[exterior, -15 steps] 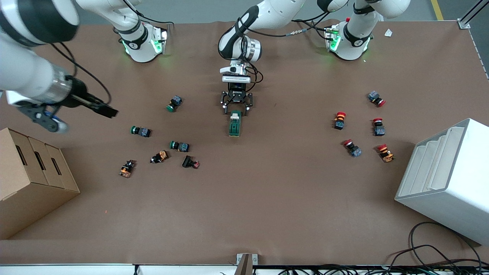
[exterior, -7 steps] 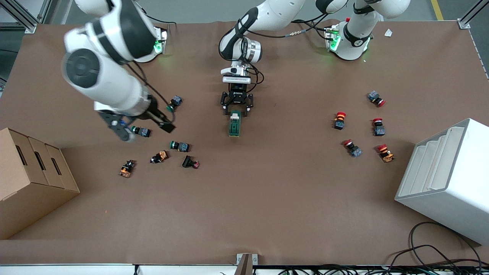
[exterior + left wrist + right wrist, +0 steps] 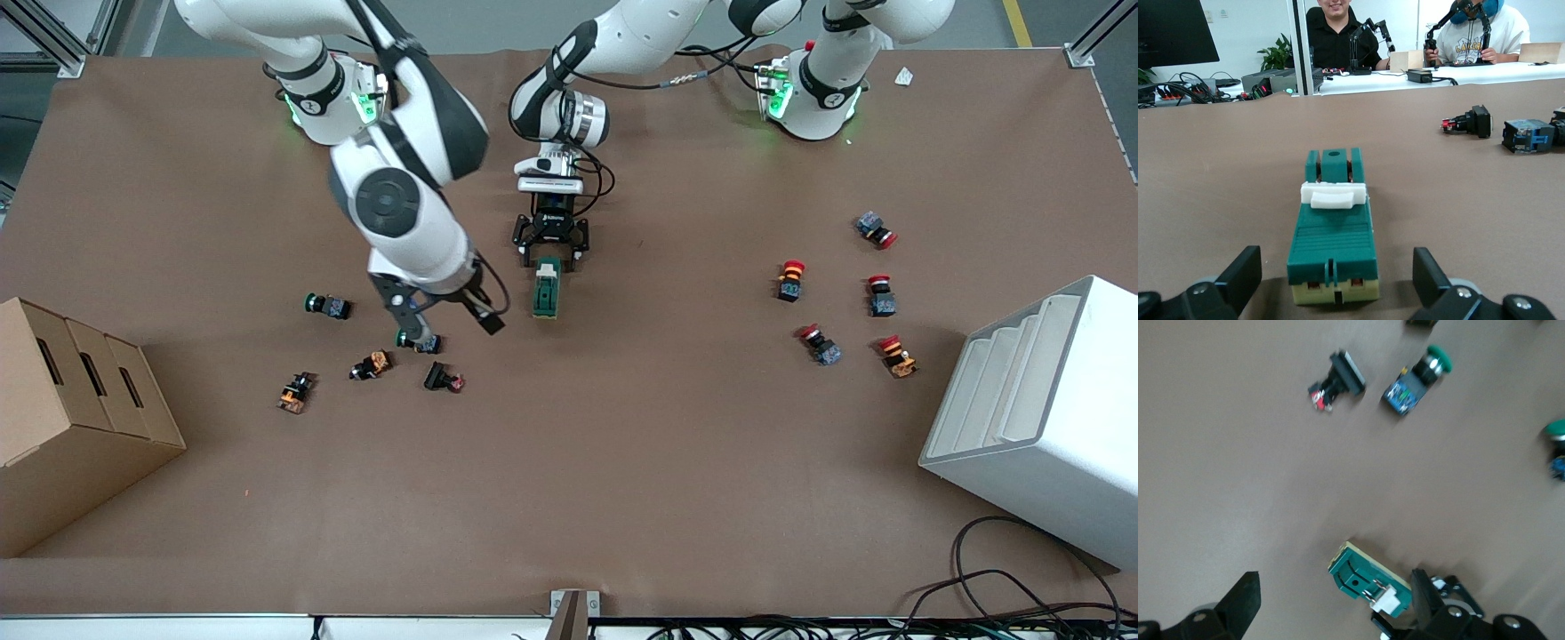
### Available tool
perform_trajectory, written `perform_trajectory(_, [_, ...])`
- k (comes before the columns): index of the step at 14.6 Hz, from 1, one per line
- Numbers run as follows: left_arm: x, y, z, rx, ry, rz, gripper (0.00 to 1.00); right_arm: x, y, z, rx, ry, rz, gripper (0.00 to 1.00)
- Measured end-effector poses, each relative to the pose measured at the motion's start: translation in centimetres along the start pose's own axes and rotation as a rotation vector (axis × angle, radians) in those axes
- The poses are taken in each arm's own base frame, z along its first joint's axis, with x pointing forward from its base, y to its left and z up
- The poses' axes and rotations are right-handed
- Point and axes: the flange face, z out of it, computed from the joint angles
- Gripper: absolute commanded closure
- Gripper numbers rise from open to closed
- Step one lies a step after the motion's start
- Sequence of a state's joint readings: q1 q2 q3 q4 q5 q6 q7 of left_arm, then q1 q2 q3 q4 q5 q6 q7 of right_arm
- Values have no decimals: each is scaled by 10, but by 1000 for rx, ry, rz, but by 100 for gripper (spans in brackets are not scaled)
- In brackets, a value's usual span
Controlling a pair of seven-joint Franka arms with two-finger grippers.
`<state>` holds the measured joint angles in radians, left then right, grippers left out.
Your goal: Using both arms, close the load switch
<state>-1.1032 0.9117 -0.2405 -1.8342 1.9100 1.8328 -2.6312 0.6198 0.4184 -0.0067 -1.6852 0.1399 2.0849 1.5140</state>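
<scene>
I kept the left claw point(image 3: 550, 259) spread astride the load switch point(image 3: 547, 288), brought the spread right claw point(image 3: 449, 316) beside it, aiming for its lever point(image 3: 1333, 195).

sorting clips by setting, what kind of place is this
Probably a robotics lab: two arms bolted to a paper-covered table, people at a desk with small teleoperation rigs, and the load switch among push-buttons.

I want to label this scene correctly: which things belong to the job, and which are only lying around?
Job:
- load switch
- left gripper, open around its end
- right gripper, open, above the table beside the switch

Lying about:
- green push-buttons
- red push-buttons
- cardboard box
- white rack
</scene>
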Motion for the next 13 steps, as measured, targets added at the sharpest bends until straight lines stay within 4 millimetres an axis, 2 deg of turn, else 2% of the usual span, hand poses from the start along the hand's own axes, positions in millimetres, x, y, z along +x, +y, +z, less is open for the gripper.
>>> perform_trajectory(3, [0,1,1,1,1,-2,0,-25,-1,33,3,-16,-2,0])
perform_trajectory(6, [0,1,1,2,1,-2,0,-44,11,65,30,-19,6,0])
perform_trajectory(10, [-1,1,1,2,1,-24,0,-82,27,92,66,-20,-2,0])
perform_trajectory(13, [-2,1,1,3,3,-26,0,-101,42,114,103,-14,-21,0])
